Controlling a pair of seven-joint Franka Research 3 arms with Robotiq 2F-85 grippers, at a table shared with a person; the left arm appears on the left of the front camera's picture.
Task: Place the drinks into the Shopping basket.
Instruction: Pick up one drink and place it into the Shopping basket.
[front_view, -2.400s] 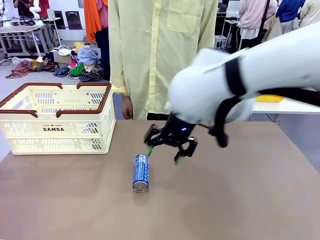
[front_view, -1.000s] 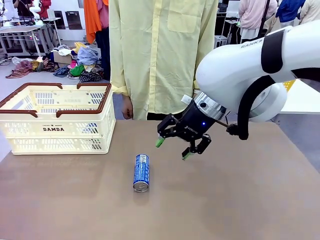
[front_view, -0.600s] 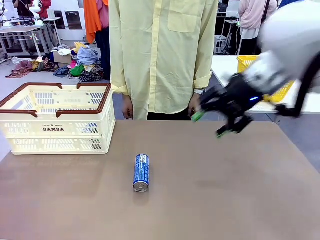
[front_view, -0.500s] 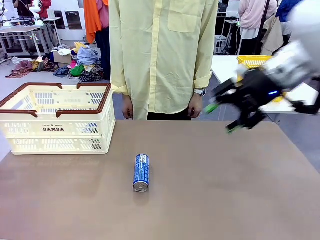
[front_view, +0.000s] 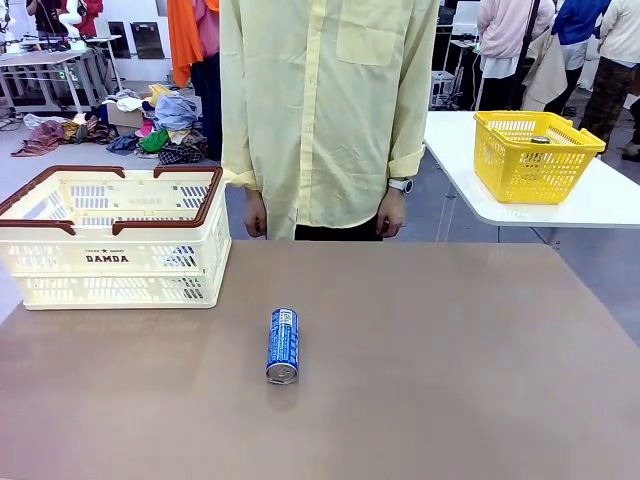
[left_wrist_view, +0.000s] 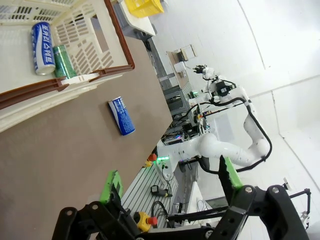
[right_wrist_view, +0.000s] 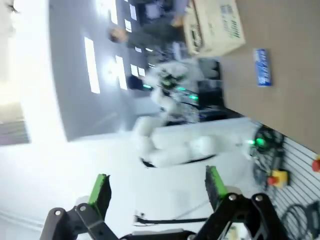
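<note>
Gone from the front view is my right arm, which hung over the blue can on the table (front_view: 282, 345) a couple of seconds ago and then swung off to the right; that can has not shifted and lies on its side near the middle of the brown table (front_view: 450, 380), silver end toward me. From the front, the near wall of the Shopping basket (front_view: 110, 225) at the far left hides whatever is inside. My left wrist view looks over the rim and shows the blue can in the basket (left_wrist_view: 42, 41) and the green can (left_wrist_view: 64, 61) lying side by side on its floor. My left gripper (left_wrist_view: 169, 175) is spread wide with nothing between the green pads. My right gripper (right_wrist_view: 157, 180) is just as wide and empty, though its view is smeared and the basket and the loose can are only soft shapes. "DAMDA" reads in black on the basket's near wall, with a smaller line above it too fine to read. Both blue cans carry white lettering that I cannot make out. At the far edge stands a person (front_view: 320, 110) in a pale yellow shirt, cut off at the top, hands down at their sides. Beyond the right corner, a yellow mesh basket (front_view: 535, 150) sits on a white table (front_view: 600, 205), with something small inside that I cannot identify.
</note>
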